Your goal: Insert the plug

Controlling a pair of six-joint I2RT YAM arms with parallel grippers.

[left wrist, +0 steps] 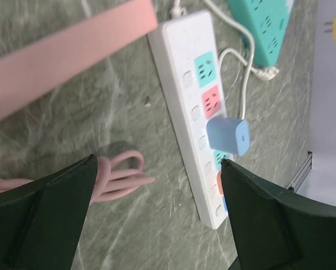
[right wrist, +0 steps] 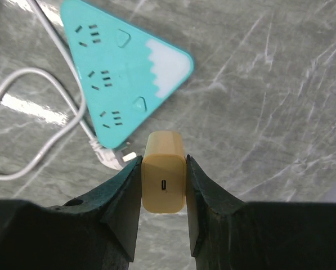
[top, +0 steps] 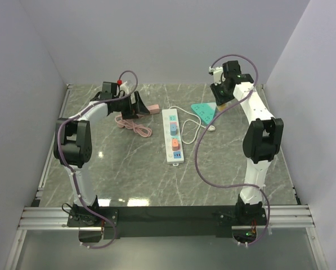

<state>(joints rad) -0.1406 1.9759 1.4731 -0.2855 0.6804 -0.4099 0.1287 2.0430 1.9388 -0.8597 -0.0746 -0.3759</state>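
My right gripper (right wrist: 164, 161) is shut on a yellow plug (right wrist: 164, 180), a small charger block whose port faces the camera. It hangs above the table just off one corner of a teal triangular power strip (right wrist: 120, 79). In the top view that gripper (top: 219, 93) is at the back right, next to the teal strip (top: 204, 111). A white power strip (top: 173, 135) lies mid-table with a blue plug (left wrist: 228, 136) standing in it. My left gripper (left wrist: 158, 161) stands open and empty above the table left of the white strip (left wrist: 193, 107).
A pink power strip (left wrist: 66, 50) lies at the back left under the left wrist, its pink cable (top: 133, 126) coiled in front of it. A white cable (top: 193, 126) loops between the white and teal strips. Grey walls close in the table.
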